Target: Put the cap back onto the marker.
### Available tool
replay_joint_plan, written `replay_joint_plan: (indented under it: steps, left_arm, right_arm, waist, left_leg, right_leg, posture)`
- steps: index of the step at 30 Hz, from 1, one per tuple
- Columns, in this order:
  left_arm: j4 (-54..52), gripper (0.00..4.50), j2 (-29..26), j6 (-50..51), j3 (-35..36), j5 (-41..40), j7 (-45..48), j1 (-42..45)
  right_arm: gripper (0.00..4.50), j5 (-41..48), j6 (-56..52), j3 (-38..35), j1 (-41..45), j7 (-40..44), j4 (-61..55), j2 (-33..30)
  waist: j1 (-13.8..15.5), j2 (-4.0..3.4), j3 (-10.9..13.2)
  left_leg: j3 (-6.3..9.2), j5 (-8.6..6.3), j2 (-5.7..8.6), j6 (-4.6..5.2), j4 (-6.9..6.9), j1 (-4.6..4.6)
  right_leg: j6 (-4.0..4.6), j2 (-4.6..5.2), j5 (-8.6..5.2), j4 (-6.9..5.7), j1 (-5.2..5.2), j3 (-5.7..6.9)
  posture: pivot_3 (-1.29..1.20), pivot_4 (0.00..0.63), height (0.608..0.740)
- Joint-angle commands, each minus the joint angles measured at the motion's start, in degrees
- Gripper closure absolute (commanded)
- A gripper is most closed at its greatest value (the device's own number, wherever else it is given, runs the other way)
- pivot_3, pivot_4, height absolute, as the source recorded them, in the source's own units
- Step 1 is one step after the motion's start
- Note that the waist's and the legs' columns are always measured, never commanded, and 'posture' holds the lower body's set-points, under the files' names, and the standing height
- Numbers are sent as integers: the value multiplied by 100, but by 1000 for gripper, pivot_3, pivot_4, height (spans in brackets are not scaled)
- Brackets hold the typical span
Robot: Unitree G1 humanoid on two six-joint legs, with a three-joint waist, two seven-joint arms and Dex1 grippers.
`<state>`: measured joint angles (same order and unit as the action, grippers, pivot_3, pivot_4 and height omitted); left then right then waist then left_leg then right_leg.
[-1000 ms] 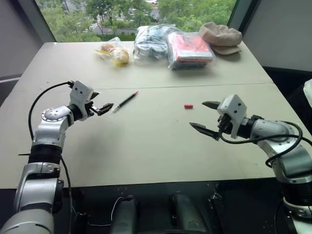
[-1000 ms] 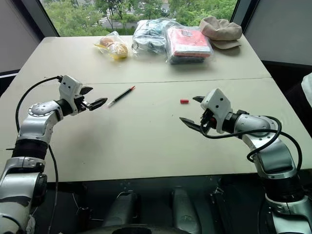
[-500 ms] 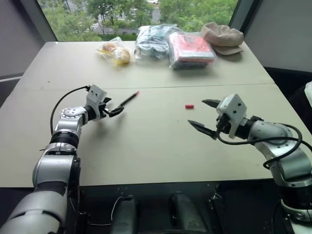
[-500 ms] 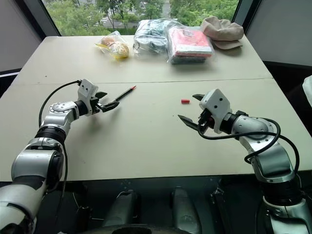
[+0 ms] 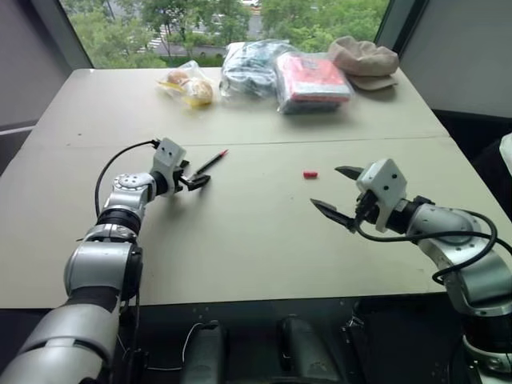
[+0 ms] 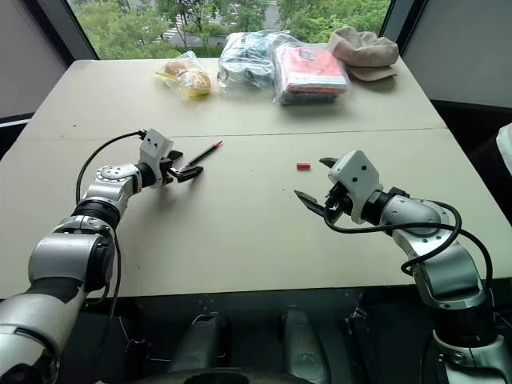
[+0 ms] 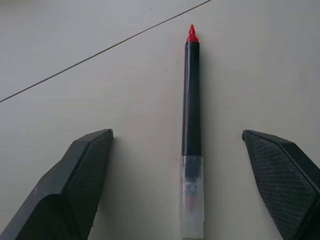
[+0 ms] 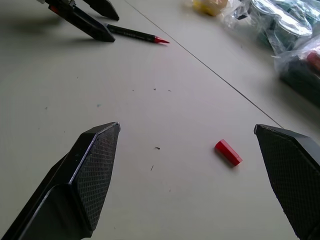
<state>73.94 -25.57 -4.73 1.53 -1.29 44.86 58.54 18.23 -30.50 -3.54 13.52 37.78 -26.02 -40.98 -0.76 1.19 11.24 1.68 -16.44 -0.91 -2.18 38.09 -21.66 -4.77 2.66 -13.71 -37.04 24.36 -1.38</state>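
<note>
Left gripper is low over the table, fingers spread wide, and the butt end of the marker sits right between them. Nothing pinched: in the left wrist view both fingertips stand clear of the barrel on either side, with bare tabletop showing in the gaps. The marker lies flat on the table, dark barrel, a clear whitish section at the end nearest the gripper, and the bare red tip pointing away toward the seam that runs across the table. No cap on it.

Moving right, the cap, a tiny red cylinder, lies on its side on open tabletop just this side of the seam, well apart from the marker. The right wrist view has the cap lying ahead of the right gripper's fingers, nearer one of them, touching neither.

Further right, the right gripper hovers above the table, fingers spread wide too, holding nothing, pointed across toward the middle of the table, with the cap beyond it.

Along the far edge of the table, left to right: a clear bag of yellowish food, a plastic bag of dark teal things, a red packet in plastic wrap, and a beige cap-style hat at the corner.
</note>
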Motion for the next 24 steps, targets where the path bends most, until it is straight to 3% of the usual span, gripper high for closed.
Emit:
replay_joint_plan:
  steps: [1,10,13,20,24]
  left_arm:
    - [41,137,-5,94,51,100,-110,75]
    - [94,137,70,89,-2,269,-210,37]
    - [96,971,68,32,-58,363,-214,45]
    - [117,4454,40,5,-102,492,-195,84]
    - [120,4454,28,1,-99,547,-173,84]
  right_arm:
    - [65,-21,74,-205,81,-22,-173,-79]
    - [65,-5,57,-281,38,-16,-227,-181]
    - [0,-5,40,-296,14,-27,-255,-180]
    - [0,-19,17,-275,2,-67,-275,-153]
    - [0,-15,18,-276,8,-63,-257,-156]
  waist:
    - [0,1,0]
    - [10,1,-2]
    - [7,2,-3]
    - [-28,2,-3]
    - [-26,2,-3]
  left_leg:
    - [0,0,0,0,0,0]
    - [0,0,0,0,1,8]
    - [0,0,0,0,2,10]
    - [1,0,-1,0,2,18]
    - [0,0,0,0,2,18]
  right_leg:
    - [0,0,0,0,0,0]
    - [0,0,0,-7,-6,0]
    - [0,0,0,-7,-8,0]
    - [0,-3,0,-13,-11,-2]
    - [1,-3,0,-13,-11,-2]
  posture:
    - [0,150,740]
    - [0,150,740]
    - [0,150,740]
    - [0,150,740]
    - [0,150,740]
